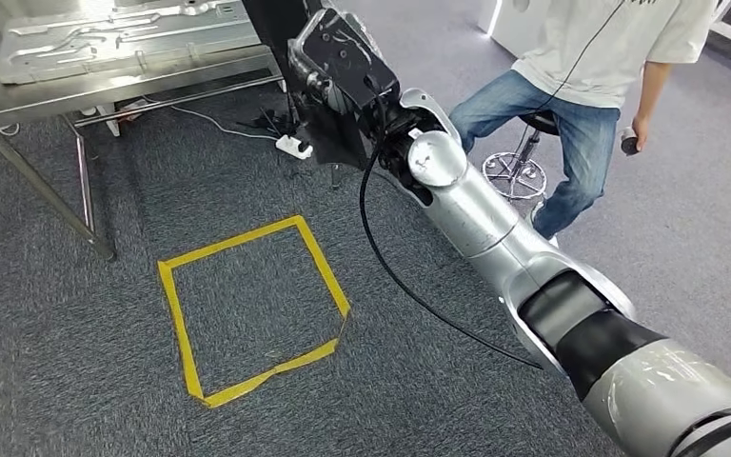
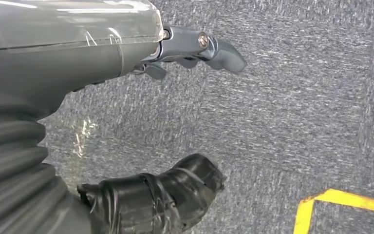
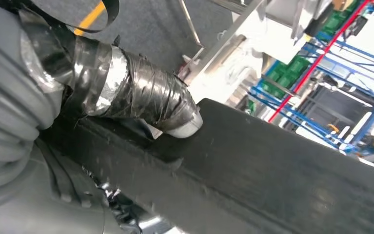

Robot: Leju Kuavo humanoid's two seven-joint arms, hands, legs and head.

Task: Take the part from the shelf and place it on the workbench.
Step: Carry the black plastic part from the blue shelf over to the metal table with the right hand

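A steel surface [image 1: 19, 100] stands at ten o'clock in the head view, with pressed metal panels [image 1: 124, 38] lying flat on it. Grey carpet floor [image 1: 76, 381] spreads below, carrying a yellow tape square [image 1: 176, 314] at centre and a white power strip [image 1: 294, 146] at twelve o'clock.

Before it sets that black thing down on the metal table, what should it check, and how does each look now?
1. Right hand grips the black part: ok.
2. Left hand free: ok, holds nothing.
3. Workbench within reach: cannot tell.
4. Landing spot free: not ok, metal pieces cover the visible top.
5. Seated person clear of the arm: not ok, close beside it.
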